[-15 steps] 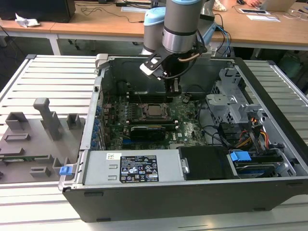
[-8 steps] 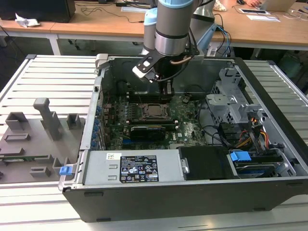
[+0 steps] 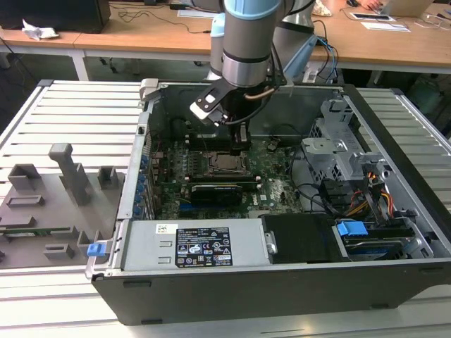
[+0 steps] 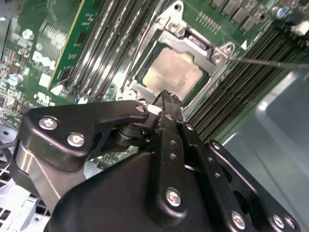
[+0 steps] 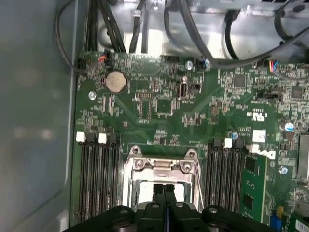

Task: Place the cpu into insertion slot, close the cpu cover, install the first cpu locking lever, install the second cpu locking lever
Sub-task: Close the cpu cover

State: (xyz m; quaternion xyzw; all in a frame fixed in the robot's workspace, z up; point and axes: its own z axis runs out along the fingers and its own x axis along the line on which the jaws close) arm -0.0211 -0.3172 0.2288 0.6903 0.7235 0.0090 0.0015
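The cpu (image 4: 175,73) lies flat in the insertion slot (image 3: 225,163) in the middle of the green motherboard (image 5: 159,111), its dull grey face showing through the open centre of the cpu cover (image 5: 161,165), which looks to be folded down over it. The end effector (image 5: 164,188) hangs just above the socket's edge, its fingers clenched together on nothing. I judge that placing and covering are done and that the lever work is in hand: in the second wrist view a thin wire lever (image 4: 270,62) stands out free from the socket's corner, over the memory slots (image 4: 256,82). That step calls for the closed tips to catch a very slim rod and press it down and sideways under its hook without sliding off. Banks of memory slots crowd both sides of the socket, a green card (image 5: 253,188) stands near, and dark cables (image 5: 231,38) hang along the case wall (image 5: 34,121), leaving little room to swing.
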